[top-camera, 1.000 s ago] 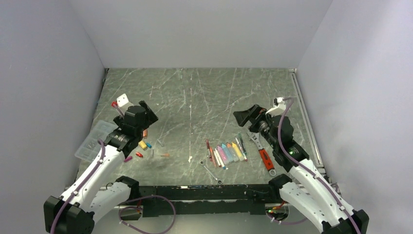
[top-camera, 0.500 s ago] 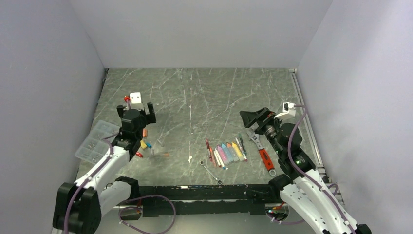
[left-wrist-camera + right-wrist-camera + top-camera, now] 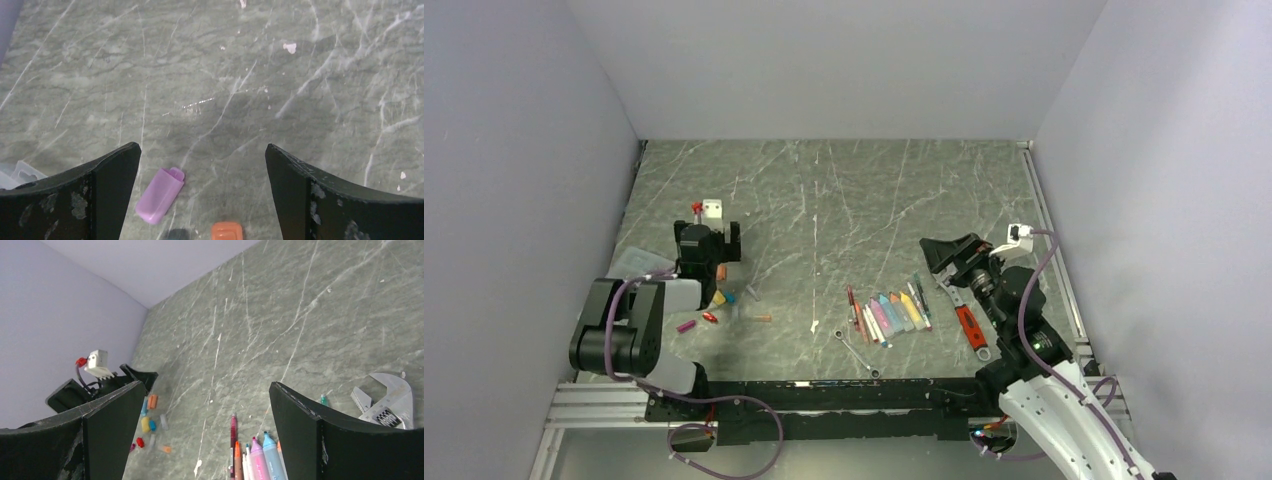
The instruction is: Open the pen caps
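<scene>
Several loose pen caps (image 3: 718, 297) on the left part of the grey marbled table (image 3: 844, 190): orange, yellow, blue, red and pink, close together, most not touching. In the left wrist view, a pink cap (image 3: 161, 195) lying flat just beside one finger (image 3: 100, 195), and an orange cap (image 3: 226, 231) at the lower edge. Close over this cluster the left gripper (image 3: 709, 241), jaws spread wide, nothing between them. Right of centre, a row of pens and highlighters (image 3: 889, 312) laid side by side. Just in front of the row a silver wrench (image 3: 856, 350); to its right a red-handled tool (image 3: 970, 326). Near that tool the right gripper (image 3: 946, 252), raised, jaws wide apart, empty. At the far left edge a clear plastic box (image 3: 624, 275).
</scene>
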{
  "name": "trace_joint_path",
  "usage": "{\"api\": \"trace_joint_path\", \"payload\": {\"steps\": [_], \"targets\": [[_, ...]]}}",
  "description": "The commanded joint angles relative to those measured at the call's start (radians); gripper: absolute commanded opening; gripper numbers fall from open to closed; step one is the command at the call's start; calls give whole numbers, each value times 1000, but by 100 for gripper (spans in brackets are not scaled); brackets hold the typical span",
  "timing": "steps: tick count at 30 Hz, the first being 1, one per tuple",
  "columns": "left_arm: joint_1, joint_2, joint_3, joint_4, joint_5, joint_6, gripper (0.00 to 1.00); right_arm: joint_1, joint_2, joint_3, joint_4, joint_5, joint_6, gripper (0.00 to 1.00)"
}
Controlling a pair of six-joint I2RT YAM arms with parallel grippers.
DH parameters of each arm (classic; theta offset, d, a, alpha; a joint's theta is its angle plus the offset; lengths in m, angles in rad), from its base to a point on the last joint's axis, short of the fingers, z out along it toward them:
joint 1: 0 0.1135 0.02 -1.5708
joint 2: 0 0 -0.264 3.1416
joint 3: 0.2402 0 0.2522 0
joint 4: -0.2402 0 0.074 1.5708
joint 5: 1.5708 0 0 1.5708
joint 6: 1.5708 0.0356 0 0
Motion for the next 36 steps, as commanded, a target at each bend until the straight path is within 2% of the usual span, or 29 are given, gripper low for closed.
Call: {"api": "trace_joint_path", "payload": {"steps": [1,3,5,10,17,20,22,24,27,29,31,34,36], "targets": [[5,60,-46,262,14,29,100,1,-19,-26,63,-4,-11,100],[8,105,-67,360,-3,25,100,1,-19,-45,100,-14,-12,100],[19,103,-65,340,-2,8,100,0,-16,-57,123,-22,-7,100],[40,159,-106,469,90,24,99,1,-13,-100,200,-29,74,100],[56,158,-79,416,116,11,100,1,46,-175,451,-59,63,100],[71,161,-53,361,97,-24,100,1,93,-145,545,-22,-28,100],[71,162,-44,344,85,-33,100,1,118,-138,653,71,-107,100],[101,164,-32,322,101,-36,99,1,149,-126,782,192,-272,100],[125,164,-15,291,125,-78,99,0,254,-4,735,394,-577,100],[127,164,-16,295,127,-78,99,-5,365,58,697,544,-713,100],[127,163,-17,297,128,-78,100,-21,466,62,699,653,-754,100],[127,160,-18,292,127,-79,100,-73,573,-20,759,636,-786,100],[127,157,-16,283,126,-79,99,-113,637,-88,788,652,-729,100]]}}
